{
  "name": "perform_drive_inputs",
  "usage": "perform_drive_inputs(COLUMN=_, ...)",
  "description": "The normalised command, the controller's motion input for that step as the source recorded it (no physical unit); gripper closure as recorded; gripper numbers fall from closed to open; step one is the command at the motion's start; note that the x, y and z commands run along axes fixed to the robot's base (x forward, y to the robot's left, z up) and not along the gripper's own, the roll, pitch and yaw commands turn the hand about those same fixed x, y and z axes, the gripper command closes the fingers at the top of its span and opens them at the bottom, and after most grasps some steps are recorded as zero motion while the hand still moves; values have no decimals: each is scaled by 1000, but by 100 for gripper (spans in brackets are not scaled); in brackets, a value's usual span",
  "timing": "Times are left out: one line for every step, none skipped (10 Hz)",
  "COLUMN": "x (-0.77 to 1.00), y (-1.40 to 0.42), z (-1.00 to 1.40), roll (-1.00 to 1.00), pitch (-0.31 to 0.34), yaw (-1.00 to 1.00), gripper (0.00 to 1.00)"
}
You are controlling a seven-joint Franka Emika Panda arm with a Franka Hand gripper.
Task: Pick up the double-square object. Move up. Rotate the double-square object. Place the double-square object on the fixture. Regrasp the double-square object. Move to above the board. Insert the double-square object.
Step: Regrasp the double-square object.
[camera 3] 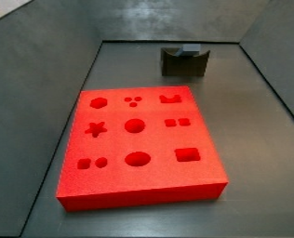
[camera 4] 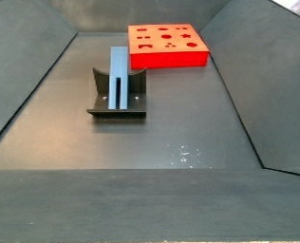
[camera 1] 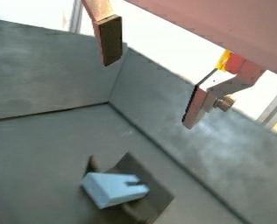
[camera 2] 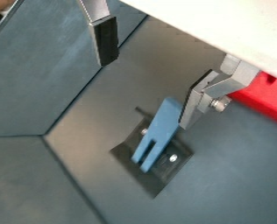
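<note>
Gripper (camera 2: pixel 147 74) hangs above the fixture (camera 2: pixel 156 159), fingers (camera 2: pixel 104 39) spread wide, nothing between them; double-square object (camera 4: pixel 121 79) stands propped against the fixture (blue-grey, leaning slightly); board (camera 3: pixel 142 144) lies flat on the floor, well apart.

- Tool (camera 2: pixel 152 80): bare silver metal fingers (camera 2: pixel 197 103), matt dark pads, hanging open above the bar.
- Bar (camera 4: pixel 120 74): smooth blue-grey plastic, matt.
- Fixture (camera 4: pixel 119 99): matt black.
- Board (camera 3: pixel 142 141): bright red, slightly glossy.
- Floor (camera 4: pixel 140 142): dull grey.
</note>
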Motion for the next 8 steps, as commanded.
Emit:
perform_drive_inputs(x=93, y=-41, z=-3, roll=1000, pitch=137, yaw=72, gripper=0)
perform_drive_inputs(x=95, y=-44, z=-3, roll=1000, pitch=168, yaw=101, gripper=0)
perform_drive_inputs(x=95, y=-46, z=-8, roll=1000, pitch=193, yaw=135, gripper=0)
perform_drive_inputs(x=96, y=-45, z=-5, roll=919, pitch=196, yaw=158, gripper=0)
perform_drive_inputs(x=100, y=-48, z=-6, roll=606, pitch=161, yaw=192, gripper=0)
perform_drive_inputs(x=100, y=-51, z=-7, roll=482, pitch=144, yaw=202, gripper=0)
perform_drive_inputs(x=94, y=-36, z=3, roll=287, pitch=104, yaw=212, gripper=0)
perform_drive_inputs(x=87, y=-35, z=2, roll=232, pitch=79, yaw=215, gripper=0)
